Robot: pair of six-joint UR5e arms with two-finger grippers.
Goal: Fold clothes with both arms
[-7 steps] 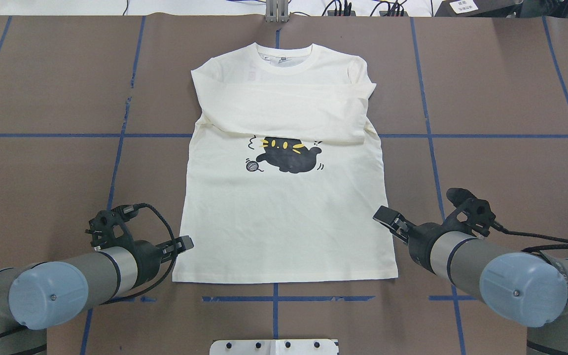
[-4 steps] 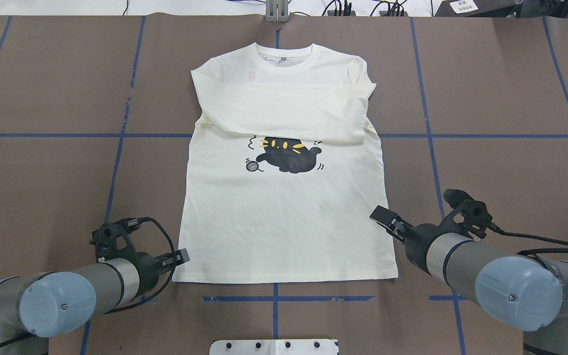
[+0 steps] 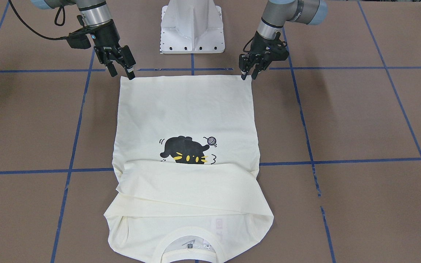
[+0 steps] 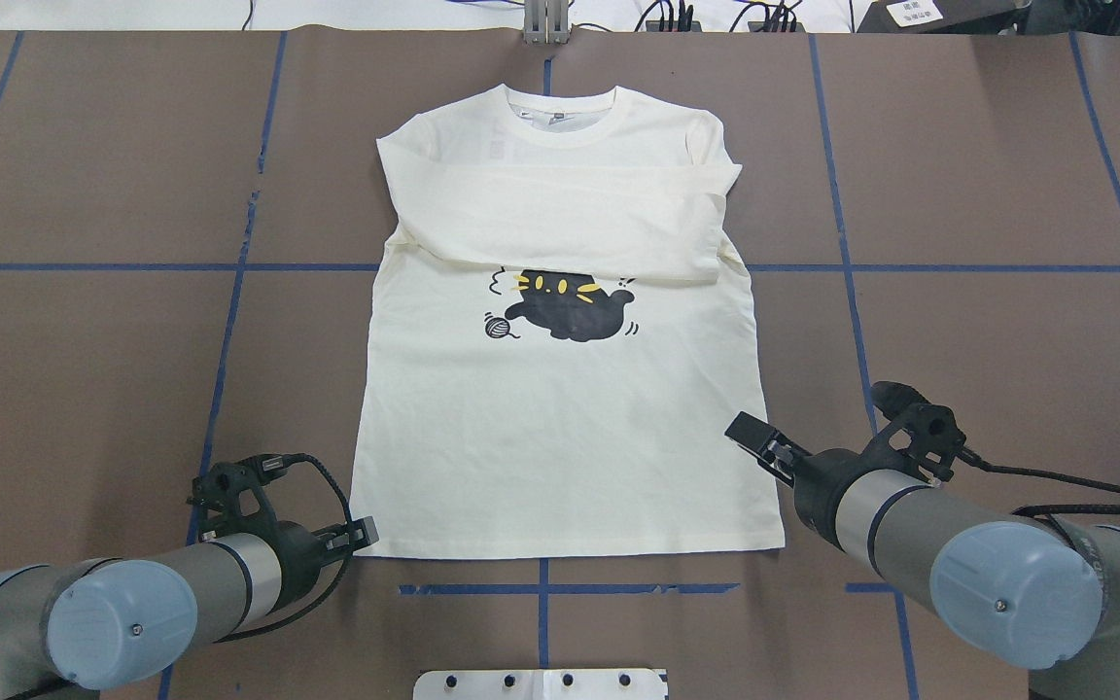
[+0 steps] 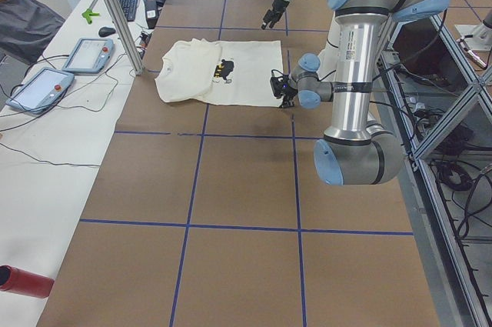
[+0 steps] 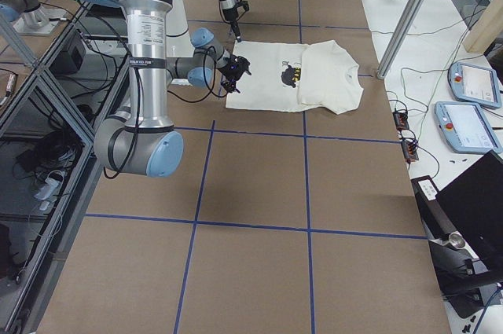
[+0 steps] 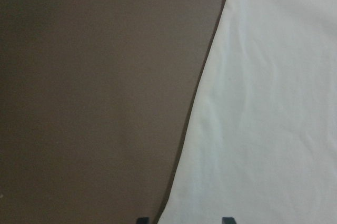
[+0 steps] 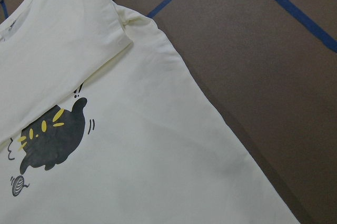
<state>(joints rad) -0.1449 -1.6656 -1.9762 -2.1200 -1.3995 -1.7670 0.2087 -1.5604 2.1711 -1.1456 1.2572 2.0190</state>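
We are hovering the black left gripper (image 3: 249, 74) and right gripper (image 3: 123, 74), both jaws open, at the hem corners of the cream cat-print fabric T-shirt (image 4: 560, 437), nearest the brown worktop's (image 4: 84, 340) robot-side edge.

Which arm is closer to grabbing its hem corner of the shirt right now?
Left. The left pincer, open, straddles the shirt edge low by its corner; the right pincer looks higher up.

cream t-shirt (image 4: 560, 457) with a black cat graphic (image 4: 570, 311), yellow eyes and whiskers; brown tabletop (image 4: 84, 369) gridded with blue tape lines (image 4: 132, 266).
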